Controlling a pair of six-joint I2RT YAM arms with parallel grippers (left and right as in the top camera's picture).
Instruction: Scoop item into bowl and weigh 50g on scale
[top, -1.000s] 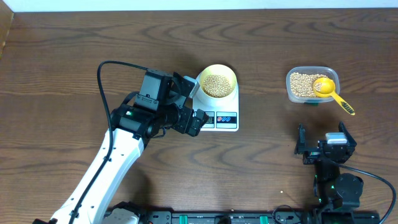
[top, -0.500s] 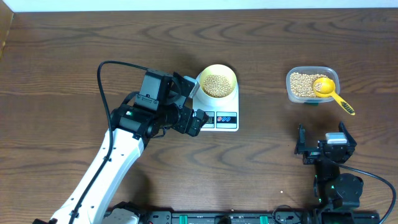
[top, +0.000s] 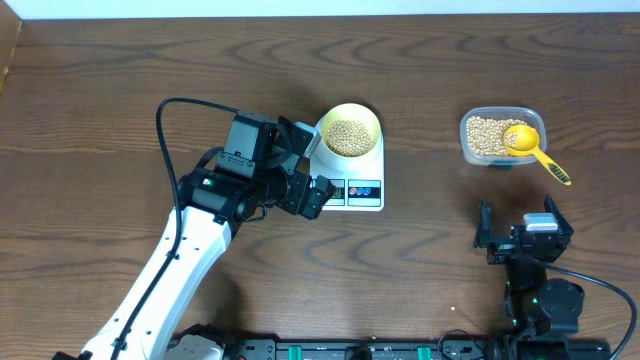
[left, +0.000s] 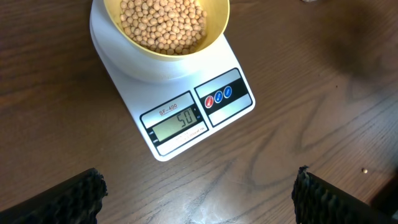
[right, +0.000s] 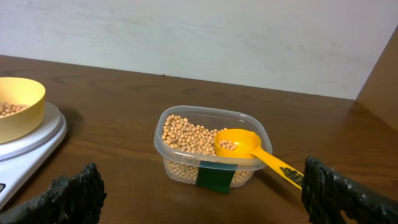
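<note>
Across the wooden worktop (top: 100, 80), the left tool (top: 311, 168) hangs wide and empty just beside the left edge of the scale (top: 362, 190). The right tool (top: 520, 232), equally wide, holds nothing at the near right. The tub (top: 466, 140) sits far right, well apart from the scale. The bowl (top: 350, 110) rests on the scale's platform, and the display seems to read 50. A spoon (top: 545, 160) lies in the tub. Beans (top: 348, 137) fill the bowl. The weighing looks complete. A careless swing of the left tool could nudge the scale, upsetting the reading or spilling beans.
</note>
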